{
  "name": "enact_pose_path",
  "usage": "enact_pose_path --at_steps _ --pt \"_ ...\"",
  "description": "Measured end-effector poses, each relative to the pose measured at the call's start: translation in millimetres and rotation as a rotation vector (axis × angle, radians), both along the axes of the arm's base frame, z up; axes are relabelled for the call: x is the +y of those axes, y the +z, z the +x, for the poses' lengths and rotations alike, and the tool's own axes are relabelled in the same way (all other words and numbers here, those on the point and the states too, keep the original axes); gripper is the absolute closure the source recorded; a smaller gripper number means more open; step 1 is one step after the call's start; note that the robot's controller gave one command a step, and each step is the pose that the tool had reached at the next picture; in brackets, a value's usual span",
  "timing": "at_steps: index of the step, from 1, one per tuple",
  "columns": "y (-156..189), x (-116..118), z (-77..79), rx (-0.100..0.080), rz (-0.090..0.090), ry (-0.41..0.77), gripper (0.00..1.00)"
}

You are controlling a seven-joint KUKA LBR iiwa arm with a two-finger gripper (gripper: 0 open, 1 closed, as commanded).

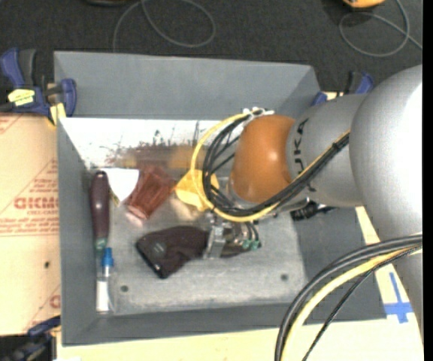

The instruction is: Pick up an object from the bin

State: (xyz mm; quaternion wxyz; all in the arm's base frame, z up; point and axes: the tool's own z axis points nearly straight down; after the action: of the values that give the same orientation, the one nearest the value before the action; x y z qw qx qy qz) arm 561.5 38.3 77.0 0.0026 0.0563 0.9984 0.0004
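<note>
A dark maroon pouch, soft-looking and flat, lay on the grey floor of the bin, a little toward 6 o'clock from the floor's middle. The gripper stood at the pouch's 3 o'clock end, just beside it and perhaps touching it. The orange wrist cover and looping black cables hid much of the gripper from above, so it could not be told whether it was clenched, released or grasping anything.

At 11 o'clock from the pouch, near it but apart, lay a reddish-brown block. At 1 o'clock from the pouch a yellow thing lay partly under the cables. Along the bin's 9 o'clock wall lay a long tool with a dark maroon handle, a blue collar and a pale tip pointing toward 6 o'clock. A white scrap sat between the handle's top and the reddish-brown block.
</note>
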Motion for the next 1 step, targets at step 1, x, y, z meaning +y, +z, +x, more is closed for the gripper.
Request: enact_pose_path --at_steps 1 --pt "0.0 0.0 0.0 0.000 0.000 0.000 1.00"
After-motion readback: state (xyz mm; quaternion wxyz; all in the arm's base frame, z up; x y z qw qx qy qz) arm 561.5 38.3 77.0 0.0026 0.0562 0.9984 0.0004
